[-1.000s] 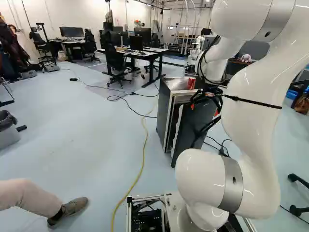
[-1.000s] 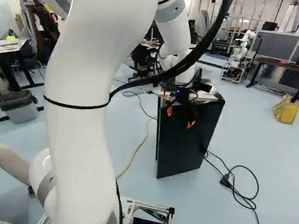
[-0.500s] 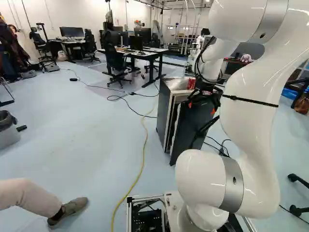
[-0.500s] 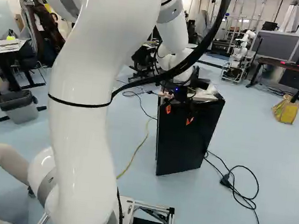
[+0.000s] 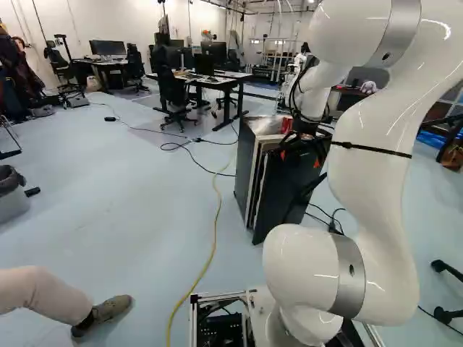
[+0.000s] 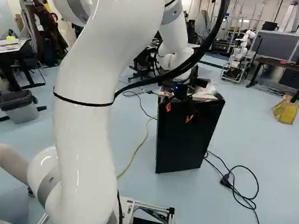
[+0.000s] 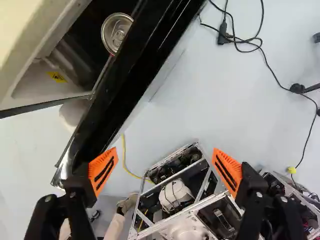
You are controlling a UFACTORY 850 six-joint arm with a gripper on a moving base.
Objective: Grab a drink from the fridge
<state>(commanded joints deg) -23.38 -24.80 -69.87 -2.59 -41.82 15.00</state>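
My gripper stands in front of the black fridge door in the left base view, and likewise the gripper in the right base view. In the wrist view the gripper is open with nothing between its pads. One finger lies close to the door's edge; whether they touch I cannot tell. The door stands slightly ajar from the fridge body. Through the gap in the wrist view shows the silver top of a drink can. Most of the inside is hidden.
Something red lies on the fridge top. Black cables lie on the floor right of the fridge, a yellow cable left of it. A person's leg reaches in near the base. Another robot stands far back.
The gripper has moved slightly away from the base, toward the fridge body. The door has swung a little the same way, narrowing its gap. The base has stayed put.
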